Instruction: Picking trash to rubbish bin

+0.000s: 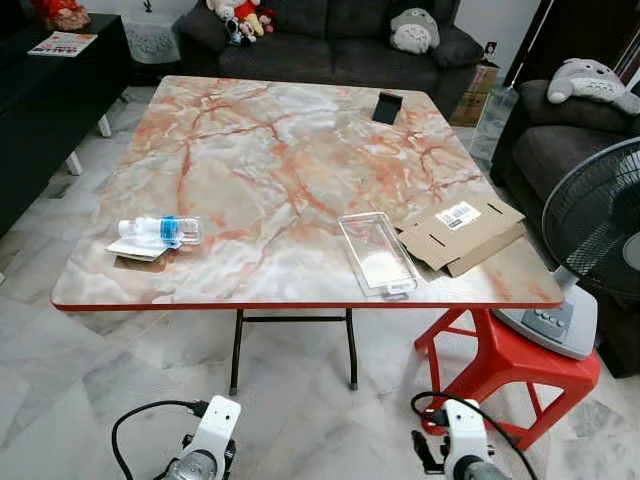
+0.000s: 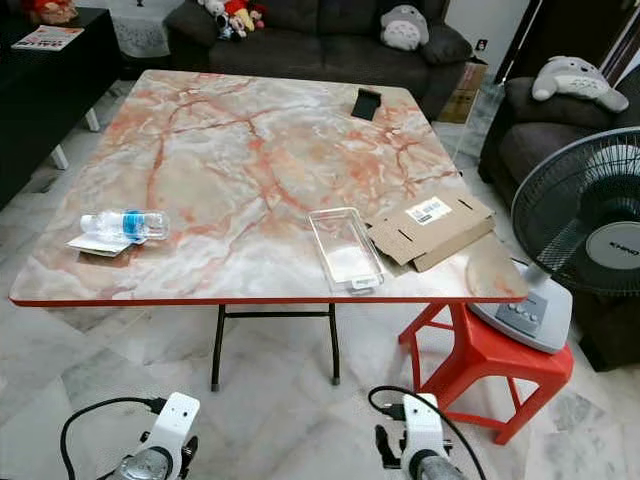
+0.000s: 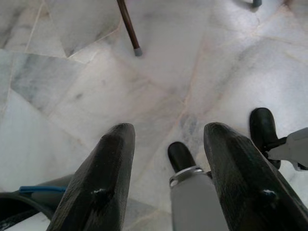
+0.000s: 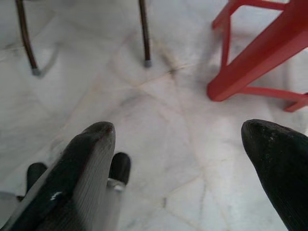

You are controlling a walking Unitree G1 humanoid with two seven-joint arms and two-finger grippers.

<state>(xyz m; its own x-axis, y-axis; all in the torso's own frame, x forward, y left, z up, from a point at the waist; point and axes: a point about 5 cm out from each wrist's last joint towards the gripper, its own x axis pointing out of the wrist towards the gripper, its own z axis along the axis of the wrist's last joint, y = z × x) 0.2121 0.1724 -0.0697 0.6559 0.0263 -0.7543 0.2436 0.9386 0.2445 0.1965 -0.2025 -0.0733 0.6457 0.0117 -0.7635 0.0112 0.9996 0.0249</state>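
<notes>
The marble-patterned table [image 1: 290, 150] stands in front of the robot, and everything worth collecting lies along its near edge, within reach of someone stepping up to it. At the table's near-left corner a plastic water bottle [image 1: 160, 231] lies on its side, resting on a flat scrap of paper [image 1: 135, 250], which looks like litter dropped together rather than set down with care. Toward the near-right part of the table sits a clear plastic tray [image 1: 377, 253], its end just at the table's edge, and just to its right is a flattened cardboard piece [image 1: 462, 233] with a shipping label, overhanging the right edge slightly. A small dark object [image 1: 387, 106] lies at the table's far side.

Below the table's near edge both arms hang low over the tiled floor [image 3: 159, 82], because nothing has been reached for yet. The left gripper [image 3: 166, 159] has its fingers spread apart with only floor between them; the right gripper [image 4: 192, 144] is splayed wider still, also empty. To the right of the table a red stool [image 1: 505, 365] carries a standing fan [image 1: 600, 240]. I see no rubbish bin from here, so I judge the task has barely begun.
</notes>
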